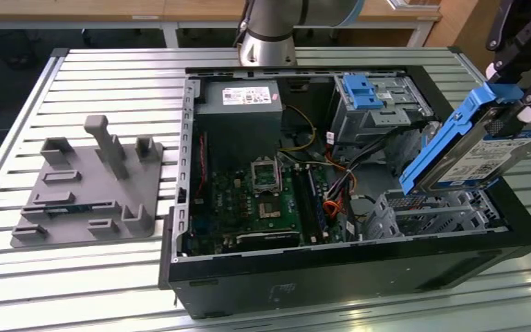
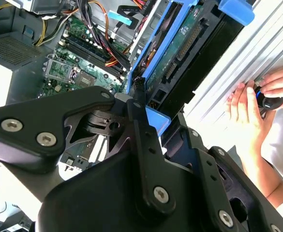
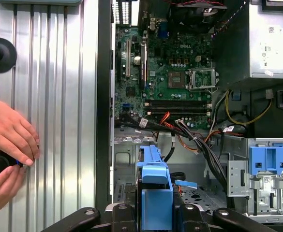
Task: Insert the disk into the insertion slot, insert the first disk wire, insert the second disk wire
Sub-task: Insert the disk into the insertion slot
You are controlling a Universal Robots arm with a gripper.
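The disk (image 1: 476, 158), a silver drive in a bright blue frame, hangs tilted over the exterior view's right side of the open computer case. My gripper (image 1: 516, 104) is shut on its upper end. Its lower end hovers just above the insertion slot (image 1: 429, 216), a perforated silver bay in the case's near right corner. In the first wrist view the blue frame of the disk (image 3: 154, 191) stands between my fingers, with the insertion slot (image 3: 125, 186) below it. The second wrist view shows the disk (image 2: 180, 46) edge-on beyond my gripper (image 2: 142, 108). Loose wires (image 1: 339, 187) lie beside the bay.
The motherboard (image 1: 261, 200) and power supply (image 1: 240, 97) fill the case's left part. A taller cage with a blue latch (image 1: 362, 90) stands at the back. A grey fixture (image 1: 90, 183) sits on the slatted table. A person's hands (image 3: 8, 145) hold a small black device beside the case.
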